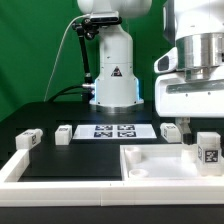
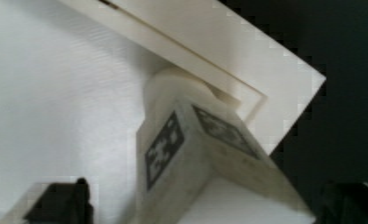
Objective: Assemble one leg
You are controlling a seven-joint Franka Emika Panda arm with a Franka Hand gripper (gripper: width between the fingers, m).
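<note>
Your leg (image 1: 208, 150) stands upright at the exterior view's right, on the near corner of the big white square panel (image 1: 150, 163), tag facing the camera. In the wrist view the same leg (image 2: 190, 140) sits in a recessed corner of that panel (image 2: 56, 90), between the dark fingertips (image 2: 60, 198). The end effector (image 1: 190, 130) hangs directly above the leg; its jaws stand apart and do not clamp the leg.

By my judgement you are at the seating step: the leg stands in the corner recess and needs to be gripped and turned home.

Three spare legs (image 1: 27, 140) lie on the black worktop (image 1: 60, 115) near the marker board (image 1: 113, 130). A white border rail (image 1: 60, 168) fences the front; green backdrop behind.
</note>
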